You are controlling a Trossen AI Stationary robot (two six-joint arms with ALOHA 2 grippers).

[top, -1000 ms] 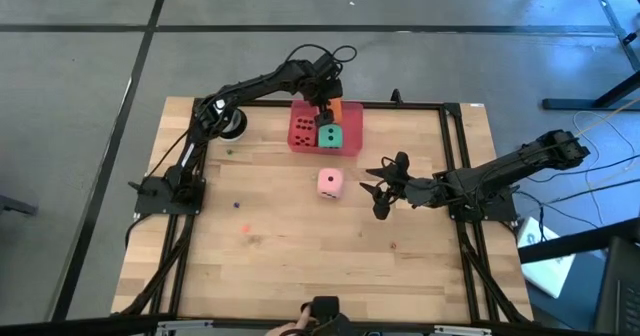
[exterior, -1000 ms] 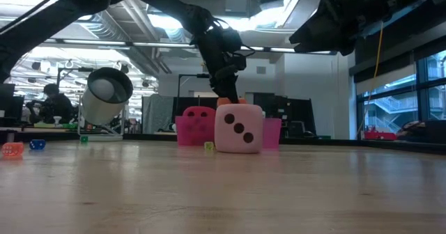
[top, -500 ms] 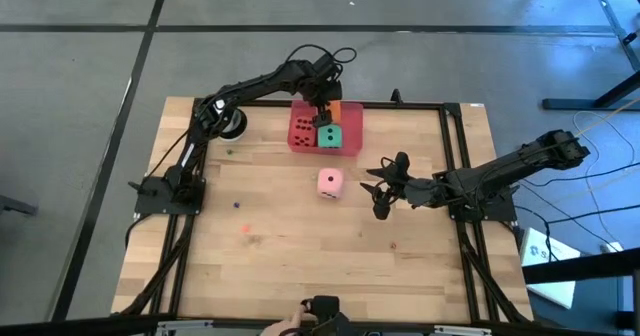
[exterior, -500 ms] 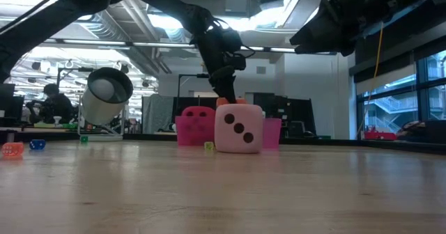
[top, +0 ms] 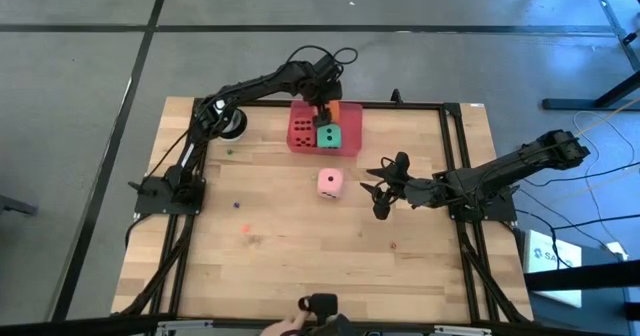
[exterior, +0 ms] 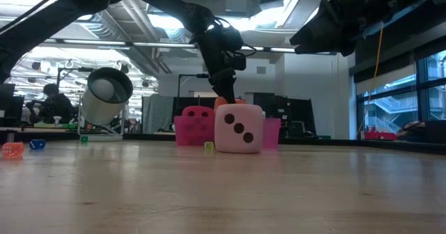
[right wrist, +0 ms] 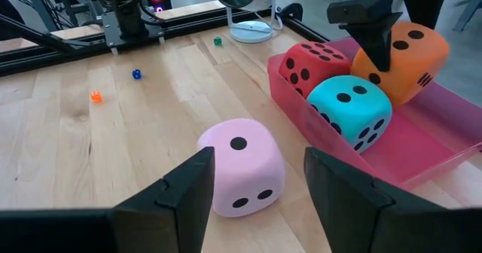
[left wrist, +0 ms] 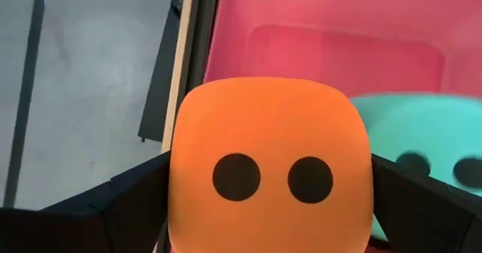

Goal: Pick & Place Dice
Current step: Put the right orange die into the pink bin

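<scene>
**Pink tray: three dice in, one out**

Pink tray (top: 345, 148), rectangular, at the far middle of the wooden table (top: 280, 266). Contents: red die (right wrist: 315, 63) at the tray's left end; green die (right wrist: 348, 108) beside it on the near side; orange die (right wrist: 401, 50) at the far side, next to the green one.

Left gripper (top: 323, 109), over the tray at the orange die; fingers (left wrist: 113, 208) spread wide on either side of the cube, whether the pads touch it cannot be told.

Light pink die (top: 331, 183), outside the tray, on the bare wood just in front of it.

Right gripper (top: 380, 188), high over the table to the right of the light pink die; fingers (right wrist: 188, 189) parted, holding nothing
</scene>
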